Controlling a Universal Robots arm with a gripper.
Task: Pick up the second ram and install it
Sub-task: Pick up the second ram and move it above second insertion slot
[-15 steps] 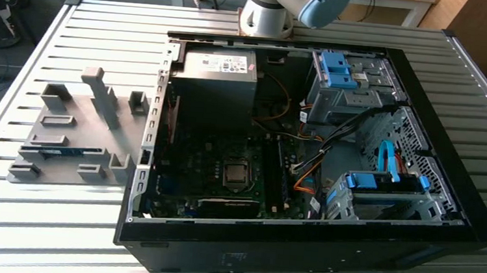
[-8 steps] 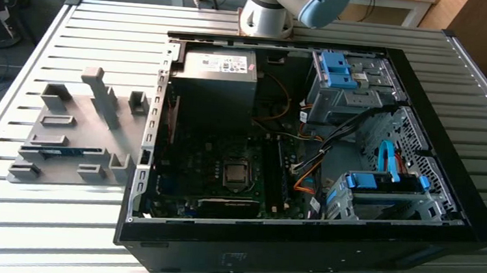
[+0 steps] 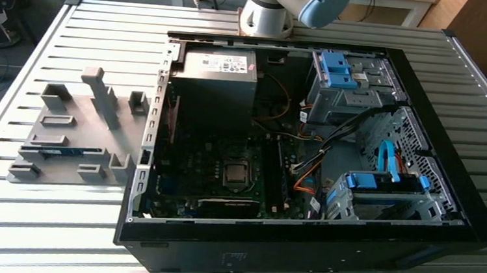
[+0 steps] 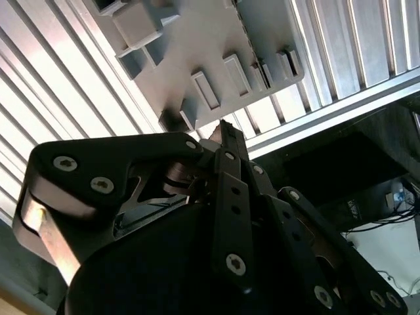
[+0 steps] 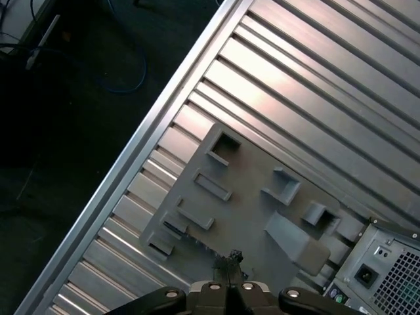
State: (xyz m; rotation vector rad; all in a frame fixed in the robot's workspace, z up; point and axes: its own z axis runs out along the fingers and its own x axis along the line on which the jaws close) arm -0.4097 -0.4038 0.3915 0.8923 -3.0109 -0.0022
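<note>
The second ram [image 3: 61, 151] is a thin blue-green stick lying in the grey slotted tray [image 3: 70, 178], near the tray's front at the exterior view's left. In the first wrist view it is a dark sliver [image 5: 174, 227] in the tray [image 5: 252, 216]. My gripper [image 5: 231, 256] hangs well above the tray, apart from it. In the second wrist view its fingertips [image 4: 223, 128] meet with nothing between them, so the gripper [image 4: 223, 126] is shut and holds nothing. The tray [image 4: 216, 39] lies far below the tips.
An open black computer case [image 3: 446, 211] lies on the slatted metal table [image 3: 104, 28], with motherboard [image 3: 214, 173], power supply [image 3: 218, 66] and blue drive brackets [image 3: 375, 183]. The arm's base [image 3: 266, 14] stands behind the case. The table's edge [image 5: 138, 144] drops to dark floor.
</note>
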